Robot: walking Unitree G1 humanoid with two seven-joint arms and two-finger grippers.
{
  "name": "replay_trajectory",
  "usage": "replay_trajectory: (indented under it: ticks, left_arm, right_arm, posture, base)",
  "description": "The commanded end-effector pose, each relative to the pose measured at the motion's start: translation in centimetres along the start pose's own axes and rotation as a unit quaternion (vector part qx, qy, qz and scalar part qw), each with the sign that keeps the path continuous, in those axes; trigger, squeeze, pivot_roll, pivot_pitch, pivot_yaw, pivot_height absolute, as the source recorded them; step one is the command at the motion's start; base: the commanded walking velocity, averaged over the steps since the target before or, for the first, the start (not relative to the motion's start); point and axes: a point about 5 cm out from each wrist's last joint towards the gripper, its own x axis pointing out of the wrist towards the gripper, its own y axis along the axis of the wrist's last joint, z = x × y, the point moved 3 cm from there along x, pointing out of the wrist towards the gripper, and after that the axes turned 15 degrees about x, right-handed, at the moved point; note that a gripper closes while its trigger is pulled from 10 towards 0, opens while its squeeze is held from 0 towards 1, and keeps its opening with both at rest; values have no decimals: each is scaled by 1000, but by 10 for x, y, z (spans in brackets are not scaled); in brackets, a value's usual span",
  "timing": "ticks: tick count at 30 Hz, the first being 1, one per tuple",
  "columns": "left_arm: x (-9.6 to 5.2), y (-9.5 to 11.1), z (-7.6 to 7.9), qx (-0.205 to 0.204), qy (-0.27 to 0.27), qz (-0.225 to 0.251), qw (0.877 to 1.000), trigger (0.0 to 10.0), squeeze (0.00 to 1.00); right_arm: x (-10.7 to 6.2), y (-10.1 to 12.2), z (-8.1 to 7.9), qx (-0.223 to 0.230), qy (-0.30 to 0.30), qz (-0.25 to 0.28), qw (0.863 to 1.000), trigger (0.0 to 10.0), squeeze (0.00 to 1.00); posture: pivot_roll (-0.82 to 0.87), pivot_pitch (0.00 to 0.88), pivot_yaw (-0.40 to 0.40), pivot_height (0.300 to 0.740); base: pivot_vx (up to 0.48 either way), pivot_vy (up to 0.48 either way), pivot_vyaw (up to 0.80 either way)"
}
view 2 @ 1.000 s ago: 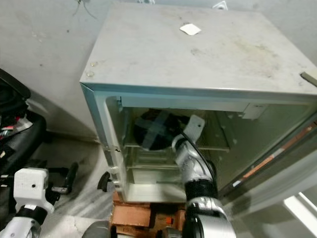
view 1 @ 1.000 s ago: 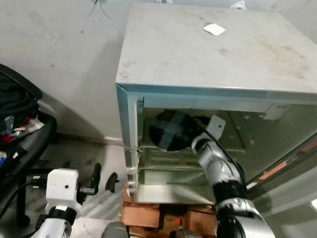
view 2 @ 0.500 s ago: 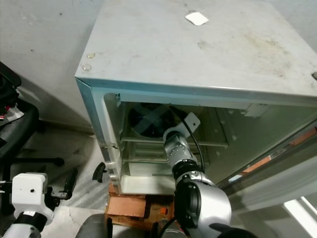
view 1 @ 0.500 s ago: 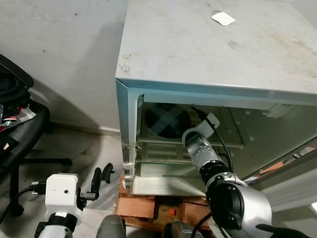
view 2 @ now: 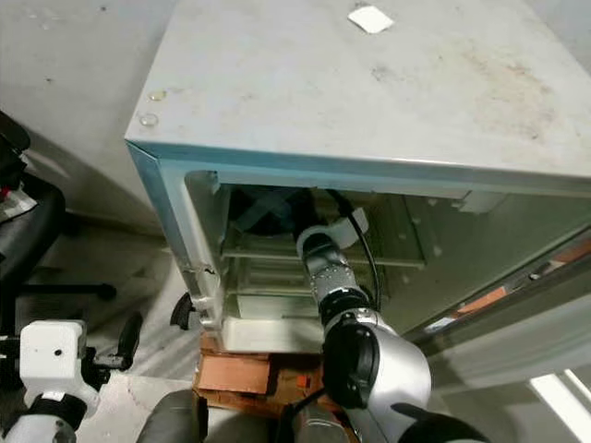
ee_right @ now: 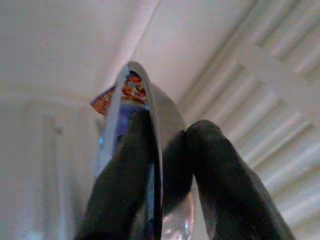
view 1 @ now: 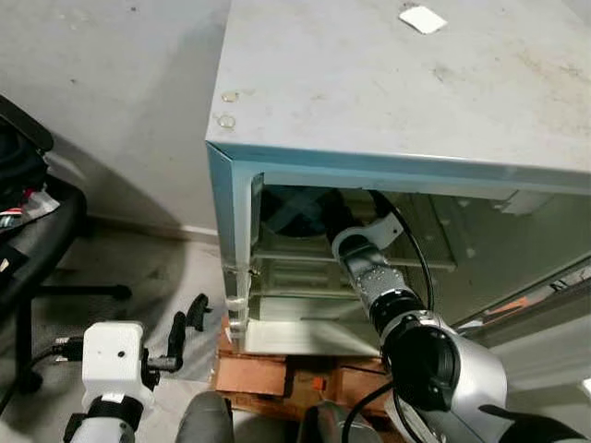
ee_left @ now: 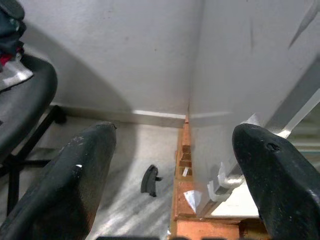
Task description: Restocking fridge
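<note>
Your right gripper (ee_right: 172, 200) was deep inside the fridge (view 1: 369, 101), above its wire shelf (view 1: 295, 254), fingers pinched on a thin foil packet (ee_right: 142, 115) — print unreadable. Your left gripper (ee_left: 172, 180) hung spread wide and empty, just beside the fridge's left wall.

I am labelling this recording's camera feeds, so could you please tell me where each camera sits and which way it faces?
Left eye view: on the head, looking down at the open fridge; right arm reaching inside, left gripper low.
Right eye view: its stereo twin, same scene.
Left wrist view: along the open fingers toward floor, wall and the fridge's side.
Right wrist view: inside the fridge; right gripper pinching a packet.
Shared: the wooden base shows in both eye views and the left wrist view.
</note>
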Motion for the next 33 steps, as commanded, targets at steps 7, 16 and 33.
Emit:
replay_trajectory:
  ticks: [7,16,33]
  left_arm:
    - [6,-1,1,-2,-1,-4,1000,10000,0]
    - [25,1,2,-2,-9,13,1000,10000,0]
    - [39,-1,0,5,-10,18,1000,10000,0]
  right_arm:
    - [2,-38,-29,-122,69,-82,987,10000,1000]
    - [-5,3,1,-283,53,-102,952,10000,1000]
    - [-12,22,-2,-285,55,-73,954,10000,1000]
  posture:
    - [305,169,-124,740]
    - [239,121,-108,740]
    - [231,84,-99,740]
  base:
    - [0,0,0]
    - [0,0,0]
    - [0,0,0]
